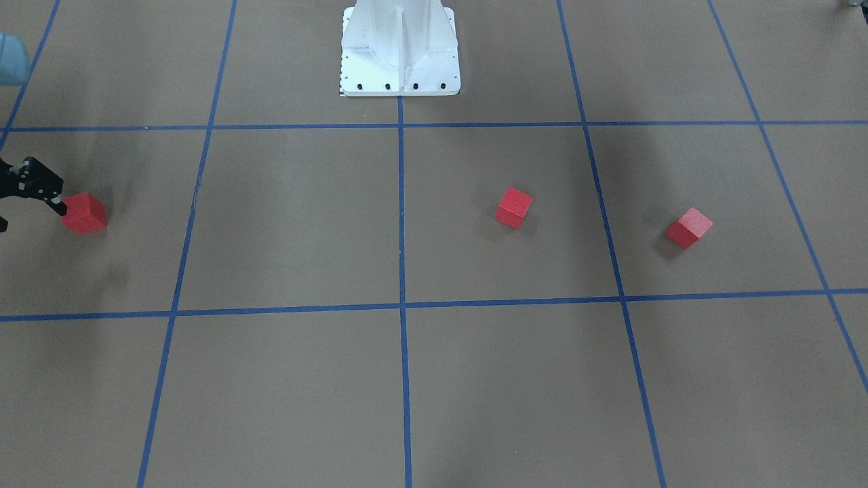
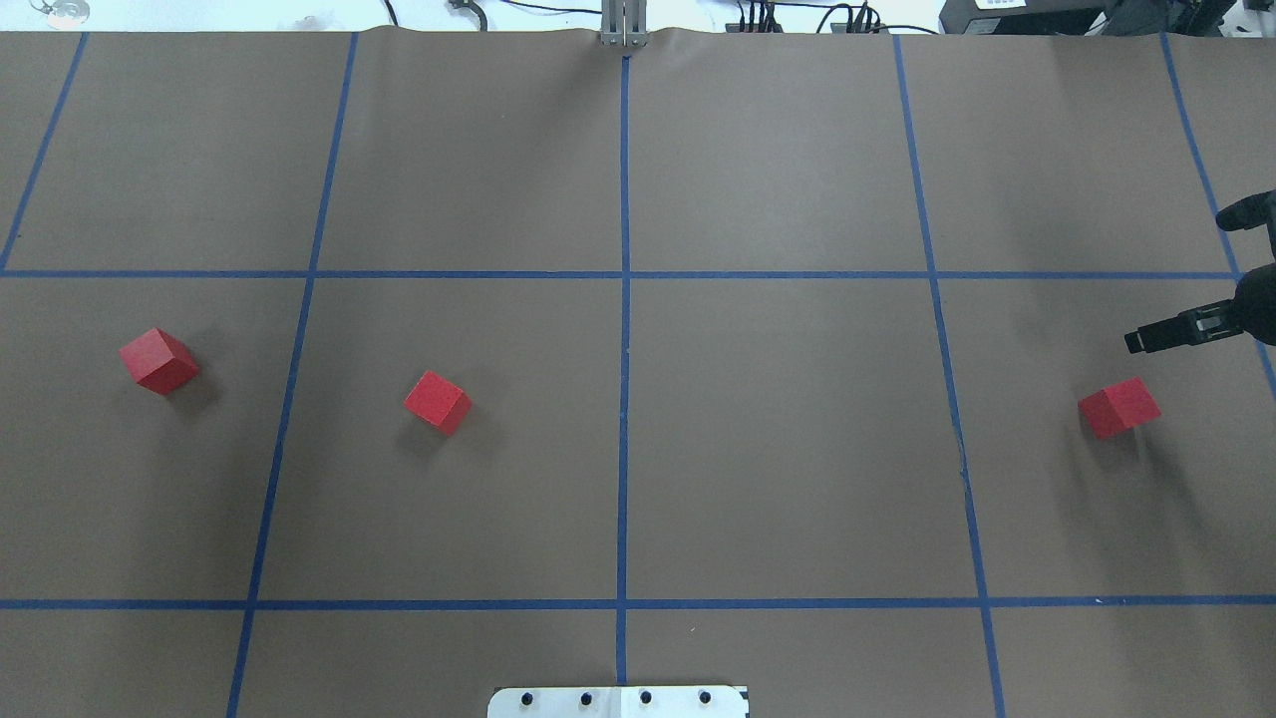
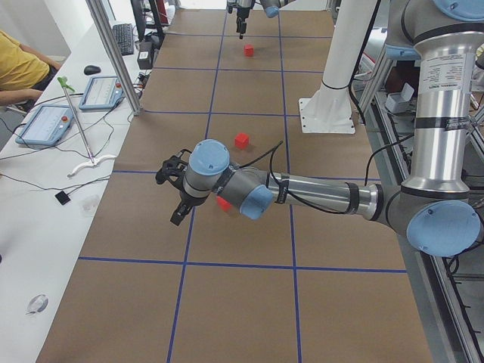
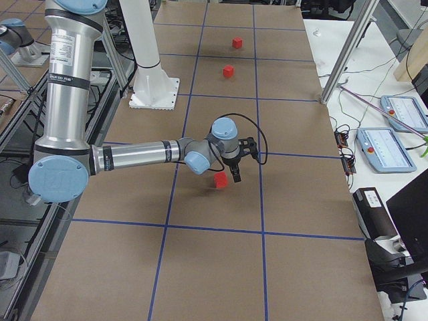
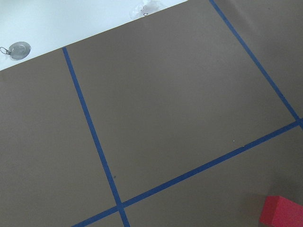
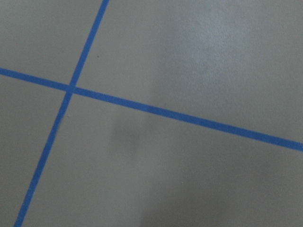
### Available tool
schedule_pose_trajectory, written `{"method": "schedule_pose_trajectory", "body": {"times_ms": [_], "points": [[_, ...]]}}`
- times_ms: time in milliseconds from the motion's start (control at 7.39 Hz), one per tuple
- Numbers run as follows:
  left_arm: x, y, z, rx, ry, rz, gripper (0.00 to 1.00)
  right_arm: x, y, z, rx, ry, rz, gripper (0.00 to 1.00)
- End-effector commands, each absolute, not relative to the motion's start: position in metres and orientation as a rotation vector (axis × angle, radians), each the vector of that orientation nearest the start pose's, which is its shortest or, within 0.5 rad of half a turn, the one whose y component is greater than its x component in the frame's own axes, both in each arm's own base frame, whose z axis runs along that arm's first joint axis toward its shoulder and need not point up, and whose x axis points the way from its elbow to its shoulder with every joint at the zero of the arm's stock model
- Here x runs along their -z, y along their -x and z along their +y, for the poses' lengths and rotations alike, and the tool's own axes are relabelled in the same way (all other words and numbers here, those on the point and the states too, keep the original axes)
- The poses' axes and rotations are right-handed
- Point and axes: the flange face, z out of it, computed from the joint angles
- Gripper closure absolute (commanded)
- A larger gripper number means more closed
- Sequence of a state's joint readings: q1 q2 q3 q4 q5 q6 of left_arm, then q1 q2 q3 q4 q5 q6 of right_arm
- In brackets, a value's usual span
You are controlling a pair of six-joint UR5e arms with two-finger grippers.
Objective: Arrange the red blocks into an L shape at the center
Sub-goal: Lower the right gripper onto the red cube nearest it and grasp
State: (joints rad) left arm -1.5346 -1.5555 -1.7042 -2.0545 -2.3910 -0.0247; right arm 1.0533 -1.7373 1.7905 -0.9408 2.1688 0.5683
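Three red blocks lie apart on the brown gridded table. In the overhead view one is at the far left (image 2: 158, 360), one left of middle (image 2: 438, 402), one at the far right (image 2: 1118, 407). None is at the center line (image 2: 624, 399). My right gripper (image 2: 1184, 279) is open beside the far-right block (image 1: 85, 213), with one fingertip (image 1: 60, 206) close to it. My left gripper (image 3: 172, 195) shows only in the exterior left view, hovering near the block there (image 3: 223, 203); it is open. The left wrist view shows a block corner (image 5: 281, 212).
The white robot base (image 1: 400, 47) stands at the table's near edge on the middle line. Operators' tablets (image 3: 45, 121) and cables lie on the white bench beyond the far edge. An aluminium post (image 3: 113, 53) stands there.
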Motion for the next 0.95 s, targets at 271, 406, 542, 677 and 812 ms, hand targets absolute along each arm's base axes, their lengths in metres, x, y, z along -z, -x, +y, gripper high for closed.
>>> {"method": "schedule_pose_trajectory", "body": {"times_ms": [271,406,542,677,812], "points": [[-0.539,0.039,-0.506,-0.270,-0.554,0.812,0.00,-0.558,0.197,-0.399,0.162,-0.232,-0.808,0.00],[-0.539,0.039,-0.506,-0.271,-0.555,0.812,0.00,-0.560,0.202,-0.397,0.172,-0.226,-0.805,0.01],[-0.539,0.038,-0.506,-0.271,-0.553,0.812,0.00,-0.562,0.203,-0.396,0.176,-0.223,-0.801,0.01],[-0.539,0.038,-0.506,-0.272,-0.555,0.812,0.00,-0.565,0.205,-0.395,0.180,-0.223,-0.794,0.01],[-0.539,0.038,-0.506,-0.272,-0.555,0.812,0.00,-0.573,0.208,-0.397,0.185,-0.215,-0.784,0.01]]}}
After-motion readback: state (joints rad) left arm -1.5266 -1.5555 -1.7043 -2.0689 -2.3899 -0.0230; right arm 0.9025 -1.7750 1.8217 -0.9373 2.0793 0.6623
